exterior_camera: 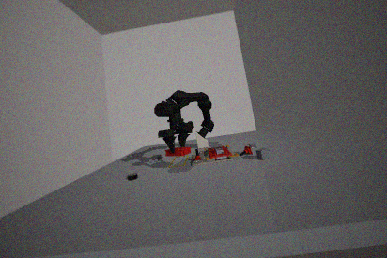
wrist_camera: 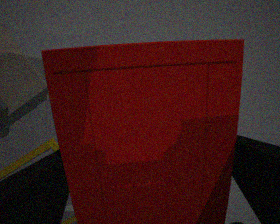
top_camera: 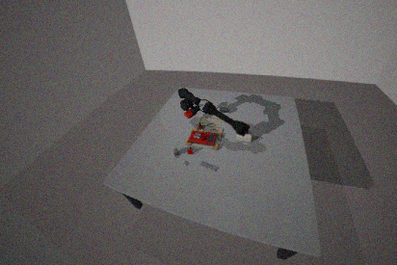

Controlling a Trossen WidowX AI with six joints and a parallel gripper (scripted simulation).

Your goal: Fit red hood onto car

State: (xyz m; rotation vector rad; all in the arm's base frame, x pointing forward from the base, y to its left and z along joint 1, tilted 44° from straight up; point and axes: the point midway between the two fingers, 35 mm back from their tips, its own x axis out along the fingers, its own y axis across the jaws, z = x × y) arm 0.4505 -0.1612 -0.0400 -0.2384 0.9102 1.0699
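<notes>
Claw [exterior_camera: 178, 151] [wrist_camera: 148, 151] gripping red hood [top_camera: 188, 114] [exterior_camera: 178, 151] [wrist_camera: 150, 110], a finger each side. Hood beside the toy car [top_camera: 204, 138] [exterior_camera: 219, 155], not on it. Car sits in yellow jig [top_camera: 220, 143] [exterior_camera: 212, 159] on counter [top_camera: 260, 188] [exterior_camera: 211, 197]. Can't tell if hood touches counter.

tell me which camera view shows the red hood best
The wrist view: the hood fills most of it, between the dark fingers of the pincer. The exterior view shows it small, side-on, under the pincer; the top view shows only a small red patch.
</notes>
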